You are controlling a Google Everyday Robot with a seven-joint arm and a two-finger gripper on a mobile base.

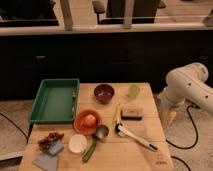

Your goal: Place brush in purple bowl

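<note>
The brush [136, 138] lies flat on the wooden table [150, 160], near the front right. Its dark head points toward the table's middle and its white handle runs toward the front right corner. The purple bowl [104, 92] stands upright at the back middle of the table and looks empty. My gripper [168, 117] hangs at the end of the white arm [187, 86], just off the table's right edge. It is to the right of the brush and holds nothing that I can see.
A green tray [54, 101] sits at the back left. An orange dish [86, 123] holds an orange ball. Also on the table are a yellow stick [116, 114], a black-and-tan block [131, 113], a green cup [134, 91], a metal scoop with a green handle, a white bowl [77, 143], grapes [50, 140] and a blue cloth [46, 160].
</note>
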